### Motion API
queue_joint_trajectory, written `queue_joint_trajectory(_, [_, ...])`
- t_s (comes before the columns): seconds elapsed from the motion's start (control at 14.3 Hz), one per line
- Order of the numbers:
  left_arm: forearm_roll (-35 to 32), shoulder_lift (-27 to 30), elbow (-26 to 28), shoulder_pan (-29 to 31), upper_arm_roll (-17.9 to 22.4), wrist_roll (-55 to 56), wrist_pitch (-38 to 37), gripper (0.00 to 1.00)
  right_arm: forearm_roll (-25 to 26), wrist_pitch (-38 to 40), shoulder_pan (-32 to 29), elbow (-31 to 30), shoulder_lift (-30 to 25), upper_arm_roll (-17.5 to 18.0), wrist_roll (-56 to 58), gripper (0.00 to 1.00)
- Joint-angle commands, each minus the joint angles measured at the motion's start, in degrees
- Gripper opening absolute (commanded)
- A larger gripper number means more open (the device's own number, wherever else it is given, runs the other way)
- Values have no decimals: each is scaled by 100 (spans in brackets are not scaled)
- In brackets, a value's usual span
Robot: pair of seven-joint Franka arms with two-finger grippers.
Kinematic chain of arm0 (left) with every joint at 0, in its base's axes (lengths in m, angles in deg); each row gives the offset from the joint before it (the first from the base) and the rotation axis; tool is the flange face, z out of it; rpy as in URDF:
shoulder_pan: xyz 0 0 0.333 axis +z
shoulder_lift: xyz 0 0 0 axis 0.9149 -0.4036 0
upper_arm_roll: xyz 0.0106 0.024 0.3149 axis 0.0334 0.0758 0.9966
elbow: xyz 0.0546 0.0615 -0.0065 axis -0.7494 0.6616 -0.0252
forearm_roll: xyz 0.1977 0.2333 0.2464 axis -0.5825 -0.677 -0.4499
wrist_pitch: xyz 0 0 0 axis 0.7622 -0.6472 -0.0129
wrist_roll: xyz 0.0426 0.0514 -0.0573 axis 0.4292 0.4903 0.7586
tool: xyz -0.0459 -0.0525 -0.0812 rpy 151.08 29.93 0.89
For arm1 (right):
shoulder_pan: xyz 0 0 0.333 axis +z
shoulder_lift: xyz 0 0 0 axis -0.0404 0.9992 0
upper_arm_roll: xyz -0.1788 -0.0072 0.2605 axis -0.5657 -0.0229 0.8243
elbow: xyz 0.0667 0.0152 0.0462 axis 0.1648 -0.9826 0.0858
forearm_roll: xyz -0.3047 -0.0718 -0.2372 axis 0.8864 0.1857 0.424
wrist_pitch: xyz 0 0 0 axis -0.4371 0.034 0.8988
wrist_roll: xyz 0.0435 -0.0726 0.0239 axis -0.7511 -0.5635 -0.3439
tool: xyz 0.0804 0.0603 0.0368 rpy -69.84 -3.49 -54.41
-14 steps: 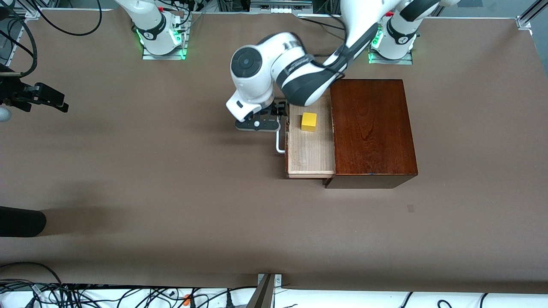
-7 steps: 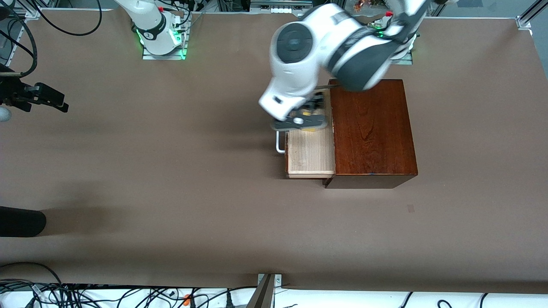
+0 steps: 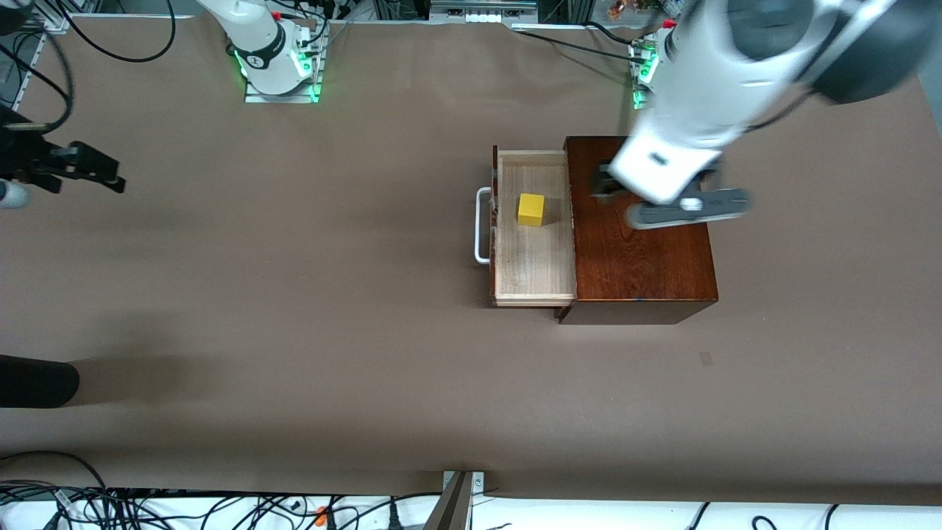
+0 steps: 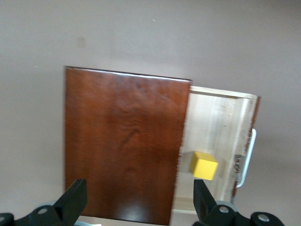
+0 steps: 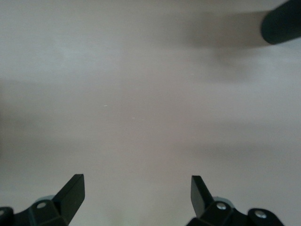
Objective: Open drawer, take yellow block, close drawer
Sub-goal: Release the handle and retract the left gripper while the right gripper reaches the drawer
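Note:
The drawer (image 3: 533,261) stands pulled out of the dark reddish-brown box (image 3: 640,265) toward the right arm's end of the table, its white bar handle (image 3: 482,224) outermost. The yellow block (image 3: 530,210) sits on the drawer's pale floor, touched by nothing. My left gripper (image 3: 656,185) hangs high over the box top, open and empty. In the left wrist view, the left gripper (image 4: 138,188) has the box (image 4: 122,141) below it, with the block (image 4: 203,165) and drawer (image 4: 211,122) off to one side. My right gripper (image 3: 88,168) waits open over bare table at the right arm's end; in the right wrist view, my right gripper (image 5: 137,181) is empty.
A black rounded object (image 3: 37,383) juts in at the table's edge at the right arm's end, also seen as the black object (image 5: 282,26) in the right wrist view. Cables (image 3: 147,504) lie along the edge nearest the front camera. Brown table (image 3: 294,294) surrounds the box.
My left arm has left the drawer handle, risen and swung over the drawer to above the box top. The drawer stays open and the block has not moved.

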Motion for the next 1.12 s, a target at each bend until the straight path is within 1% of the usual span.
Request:
queue_joint_trajectory(0.0, [492,673,715,1076,-68,-1293,18,100,-55,83,4,159,-105,611,-785,100])
queue_joint_trajectory(0.07, [589,840,882,1393,-68,-1689,9,100,-56,74,4,176,-105,883,-1162,100])
queue_joint_trajectory(0.21, [599,1096,1155,1799,-68,-2227,9,100,-56,4,12,176,-62,1481,-2311,100])
queue_joint_trajectory(0.28, [599,1158,1269,1913,-68,-2369,9,100,-56,-23,21,176,-26,1701,-2822,100])
queue_joint_trajectory(0.42, [634,1158,1341,2046,-59,-2510,44,100,-222,-189,143,290,228,2018,-4024,100])
queue_joint_trajectory(0.49, [634,1150,1367,2046,-59,-2519,70,100,-310,-286,275,317,342,2055,-4684,100])
queue_joint_trajectory(0.56, [634,1150,1393,2038,-59,-2519,88,100,-380,-452,546,326,439,2081,-5386,100])
queue_joint_trajectory(0.77, [634,1439,1849,1976,2,-2519,325,100,-215,-1207,1504,326,764,2073,-7863,100])
queue_joint_trajectory(0.84, [634,1605,2051,1915,133,-2589,404,100,-57,-1392,1759,335,887,2073,-8594,100])
queue_joint_trajectory(0.91, [634,1807,2296,1628,491,-2755,526,100,14,-1646,2014,343,1036,2073,-9428,100])
queue_joint_trajectory(1.05, [686,2089,2640,759,1588,-3002,659,100,146,-2051,2445,343,1308,2073,-10932,100])
